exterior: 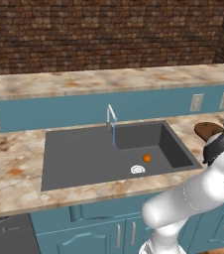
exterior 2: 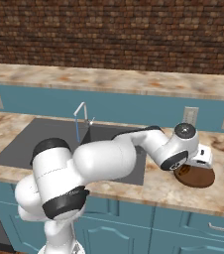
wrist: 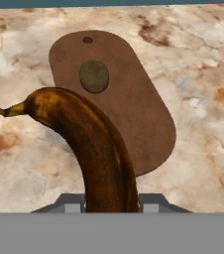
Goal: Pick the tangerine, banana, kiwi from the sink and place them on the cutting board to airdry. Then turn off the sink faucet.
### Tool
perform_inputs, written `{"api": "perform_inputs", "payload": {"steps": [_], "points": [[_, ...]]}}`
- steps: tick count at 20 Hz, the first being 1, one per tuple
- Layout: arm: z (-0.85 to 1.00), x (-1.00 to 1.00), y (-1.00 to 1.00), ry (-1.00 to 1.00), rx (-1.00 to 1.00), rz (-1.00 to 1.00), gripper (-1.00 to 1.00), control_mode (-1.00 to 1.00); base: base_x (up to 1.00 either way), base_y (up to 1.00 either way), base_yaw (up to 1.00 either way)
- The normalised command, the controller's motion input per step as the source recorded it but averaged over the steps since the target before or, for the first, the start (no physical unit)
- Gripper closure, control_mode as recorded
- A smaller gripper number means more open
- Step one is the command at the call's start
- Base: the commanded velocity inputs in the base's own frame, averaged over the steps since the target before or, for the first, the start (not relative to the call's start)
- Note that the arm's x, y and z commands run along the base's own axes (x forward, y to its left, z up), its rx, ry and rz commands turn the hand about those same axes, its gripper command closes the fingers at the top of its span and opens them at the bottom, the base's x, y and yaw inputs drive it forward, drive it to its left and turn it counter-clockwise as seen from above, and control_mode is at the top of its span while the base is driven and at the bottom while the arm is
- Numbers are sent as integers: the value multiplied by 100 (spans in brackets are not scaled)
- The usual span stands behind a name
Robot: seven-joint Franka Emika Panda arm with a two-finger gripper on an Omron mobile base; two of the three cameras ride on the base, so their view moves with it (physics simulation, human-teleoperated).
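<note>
Hand view: hand [wrist: 111,203] clamped on banana [wrist: 91,149] above cutting board [wrist: 134,114] with kiwi [wrist: 94,76].

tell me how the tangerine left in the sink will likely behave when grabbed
The tangerine is a small round ball, so it will probably roll if nudged off-centre. It lies on the flat floor of the sink near the drain, and may skid toward it. Water from the faucet could leave it slippery.

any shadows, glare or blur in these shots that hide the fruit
Hand view: the banana and kiwi are sharp, with soft shading on the cutting board. Left base view: the tangerine is tiny but clear, without glare. Right base view: the arm blocks the board's far part.
</note>
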Motion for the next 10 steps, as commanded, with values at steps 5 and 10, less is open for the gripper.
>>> {"api": "perform_inputs", "payload": {"steps": [5,10], "points": [[-10,18,-14,0,0,0,100,-100,0,0,0],[-2,17,-20,0,0,0,100,-100,0,0,0]]}}
